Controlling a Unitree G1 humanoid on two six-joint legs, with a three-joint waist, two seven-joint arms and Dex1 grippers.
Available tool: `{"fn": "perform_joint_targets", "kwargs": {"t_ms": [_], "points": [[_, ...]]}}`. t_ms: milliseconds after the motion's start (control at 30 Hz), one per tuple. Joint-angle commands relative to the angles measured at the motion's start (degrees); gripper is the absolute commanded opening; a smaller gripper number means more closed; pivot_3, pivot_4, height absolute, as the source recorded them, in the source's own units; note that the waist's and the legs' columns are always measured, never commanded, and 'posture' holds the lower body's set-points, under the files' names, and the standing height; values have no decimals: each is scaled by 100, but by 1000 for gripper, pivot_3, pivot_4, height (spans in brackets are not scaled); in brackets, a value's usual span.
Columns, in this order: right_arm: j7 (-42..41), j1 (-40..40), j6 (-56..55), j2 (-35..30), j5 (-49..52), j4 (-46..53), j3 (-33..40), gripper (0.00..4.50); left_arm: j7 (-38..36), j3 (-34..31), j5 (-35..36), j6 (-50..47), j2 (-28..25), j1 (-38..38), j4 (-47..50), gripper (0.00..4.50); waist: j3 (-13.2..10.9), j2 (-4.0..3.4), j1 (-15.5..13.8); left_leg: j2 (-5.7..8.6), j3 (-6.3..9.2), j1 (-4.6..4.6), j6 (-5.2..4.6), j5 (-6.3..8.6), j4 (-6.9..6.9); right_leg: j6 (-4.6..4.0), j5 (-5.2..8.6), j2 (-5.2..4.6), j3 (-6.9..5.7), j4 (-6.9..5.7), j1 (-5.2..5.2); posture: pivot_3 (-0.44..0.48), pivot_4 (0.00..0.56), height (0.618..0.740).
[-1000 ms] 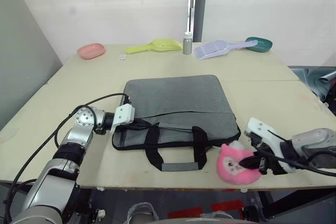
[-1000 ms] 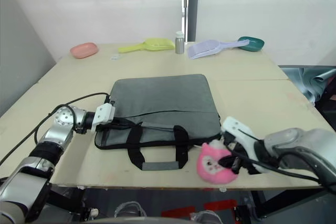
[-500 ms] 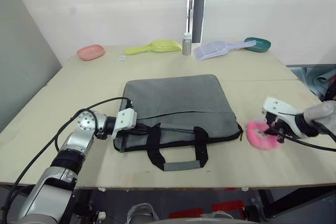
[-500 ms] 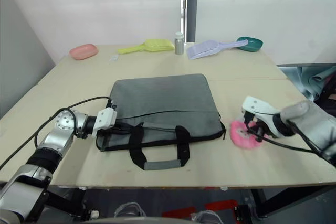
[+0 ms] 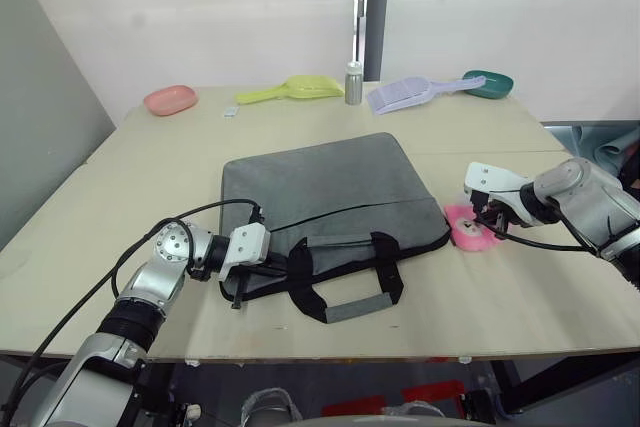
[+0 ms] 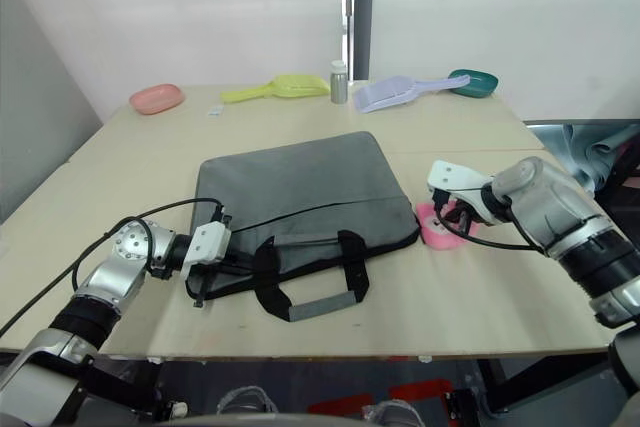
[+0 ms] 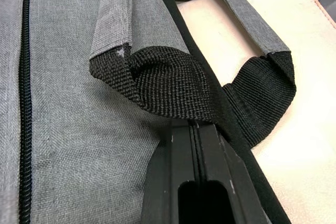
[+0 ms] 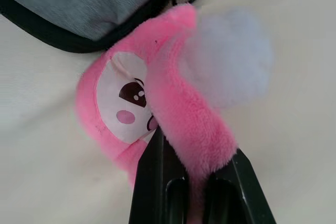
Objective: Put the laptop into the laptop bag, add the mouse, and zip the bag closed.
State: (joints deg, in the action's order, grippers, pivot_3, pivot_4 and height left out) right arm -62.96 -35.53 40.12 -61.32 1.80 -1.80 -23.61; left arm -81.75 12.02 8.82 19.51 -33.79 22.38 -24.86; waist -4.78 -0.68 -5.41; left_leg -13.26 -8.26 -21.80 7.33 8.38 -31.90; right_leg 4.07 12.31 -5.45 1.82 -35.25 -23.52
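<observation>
The grey laptop bag (image 5: 330, 187) lies flat mid-table, turned slightly askew, with its black handles (image 5: 345, 282) toward the front edge. My left gripper (image 5: 262, 252) is at the bag's front left corner. Its fingers (image 7: 191, 145) are shut with their tips tucked under the black webbing strap (image 7: 168, 85). My right gripper (image 5: 487, 222) is shut on a fluffy pink plush toy (image 8: 173, 103), which rests on the table touching the bag's right edge. The laptop and the mouse are out of view.
Along the table's far edge stand a pink dish (image 5: 170, 99), a yellow scoop (image 5: 295, 87), a small bottle (image 5: 353, 82), a lavender scoop (image 5: 405, 95) and a teal bowl (image 5: 488, 84). A black cable (image 5: 150, 237) trails from my left wrist.
My right gripper carried the pink plush from the table's front edge up to the bag's right side. The bag turned and its left front corner shifted with my left gripper.
</observation>
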Motion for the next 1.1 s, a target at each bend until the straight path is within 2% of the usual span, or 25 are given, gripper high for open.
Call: {"fn": "perform_joint_targets", "kwargs": {"t_ms": [33, 167, 467, 867, 1100], "points": [[-93, 115, -100, -67, -110, 130, 163, 13, -32, 450, -495, -226, -44, -264, -400, 0, 0, 0, 0, 0, -2, 1, 0, 0, 0, 0, 0, 0, 2, 0, 0, 0, 150, 740], [149, -182, -415, 174, -516, -326, 105, 13, -77, 499, -526, -152, -51, -268, -462, 0, -1, -2, 21, 0, -5, 4, 0, 0, 0, 0, 0, 0, 5, 0, -2, 0, 150, 740], [76, -517, -1014, 493, -1117, -875, -16, 13, -88, 574, -634, -20, -218, -585, -545, 0, -1, -6, 31, -1, -14, 4, 0, 0, 5, 0, 0, 0, 9, 2, -6, 0, 150, 740], [859, -1668, -2341, 1661, -2196, -2565, -313, 13, -145, 782, -798, 453, -295, -878, -1072, 0, 16, -32, 247, 2, -71, 68, 1, 1, 40, 7, 4, 3, 63, 0, 1, 0, 150, 740], [1505, -2306, -2689, 2699, -2300, -3488, -180, 13, -93, 820, -881, 710, -198, -802, -1473, 0, 43, -76, 303, 3, -94, 75, 2, 1, 46, 8, 5, 6, 87, -2, -11, 0, 150, 740]]}}
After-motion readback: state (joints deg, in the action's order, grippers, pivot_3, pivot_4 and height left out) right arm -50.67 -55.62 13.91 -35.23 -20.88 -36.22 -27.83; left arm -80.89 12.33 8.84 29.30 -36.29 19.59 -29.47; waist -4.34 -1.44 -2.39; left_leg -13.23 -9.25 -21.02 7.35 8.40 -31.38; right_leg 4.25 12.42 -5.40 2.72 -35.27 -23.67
